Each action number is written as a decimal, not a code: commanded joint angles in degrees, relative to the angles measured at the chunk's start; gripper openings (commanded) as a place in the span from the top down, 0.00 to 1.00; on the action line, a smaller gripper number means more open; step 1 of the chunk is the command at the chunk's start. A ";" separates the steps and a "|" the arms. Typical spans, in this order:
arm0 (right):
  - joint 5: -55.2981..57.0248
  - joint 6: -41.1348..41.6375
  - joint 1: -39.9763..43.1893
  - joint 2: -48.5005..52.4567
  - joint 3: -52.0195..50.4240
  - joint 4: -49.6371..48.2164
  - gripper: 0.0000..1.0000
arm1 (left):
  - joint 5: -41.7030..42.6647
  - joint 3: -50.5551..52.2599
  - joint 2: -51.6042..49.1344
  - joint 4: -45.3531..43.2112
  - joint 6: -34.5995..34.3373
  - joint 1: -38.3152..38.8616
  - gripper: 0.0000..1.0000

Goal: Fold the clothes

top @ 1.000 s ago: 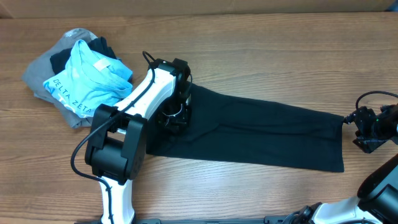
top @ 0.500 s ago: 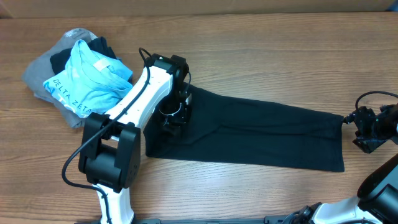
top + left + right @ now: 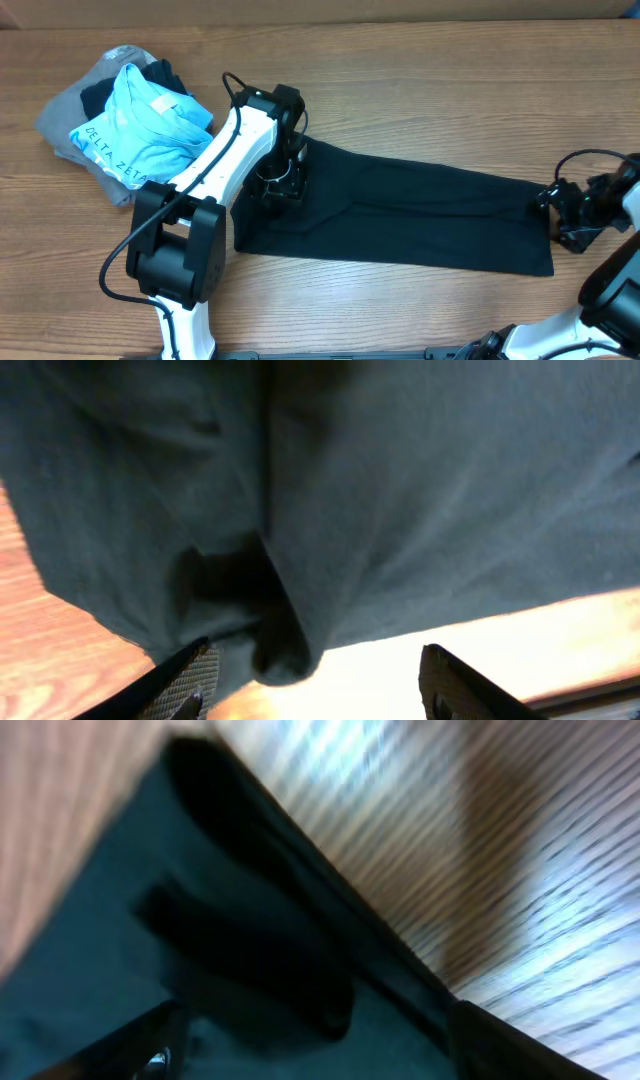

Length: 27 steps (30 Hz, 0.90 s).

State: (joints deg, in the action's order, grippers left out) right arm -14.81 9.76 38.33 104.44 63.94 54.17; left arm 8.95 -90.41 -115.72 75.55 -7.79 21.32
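Two arms are stationed at a brown wood-grain table, whose grain is seen running left to right. Along the far edge a pale tan strip is visible; what it belongs to cannot be told. Glare is thrown off the bare wood in both wrist views, and the boards are washed almost white beside the cloth.

The black shirt is laid flat as a long band across the middle of the table, from left of centre to the right side, with its right end lying nearer.

The left gripper is pointed down over the far left end of that band. In the left wrist view its fingertips are spread apart, and a soft ridge of the cloth is seen between them, unpinched.

The right gripper is set at the shirt's right edge. Its wrist view is blurred, yet the jaws are shown held wide over the dark fabric and the wood beside it, with nothing clamped.

At the far left a light blue shirt lettered "DELTA ZETA" is heaped on a grey garment.
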 commanded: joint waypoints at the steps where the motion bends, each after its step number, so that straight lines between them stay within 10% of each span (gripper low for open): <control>1: -1.20 -0.63 -0.02 0.13 -0.09 -0.39 0.14 | -1.70 -0.70 1.07 -0.81 0.04 -1.38 0.31; 9: -2.05 -0.59 -0.02 0.15 -0.09 -0.33 0.15 | -0.20 3.15 1.03 -1.09 0.07 -0.61 0.27; 13: -2.05 0.33 -0.02 0.15 -0.09 -0.52 0.15 | 4.20 6.88 1.03 -4.94 0.07 0.26 0.52; 16: -2.03 0.52 -0.02 0.15 -0.09 -0.76 0.15 | 8.13 7.80 1.03 -5.07 0.07 0.46 0.96; 27: -3.48 0.92 -0.02 0.15 -0.09 -1.44 0.15 | 11.58 0.17 6.97 3.74 1.97 1.01 0.96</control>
State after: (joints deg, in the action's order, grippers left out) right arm -17.45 10.48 38.30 104.57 63.77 53.01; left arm 19.44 -88.12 -113.38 79.02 -7.09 21.78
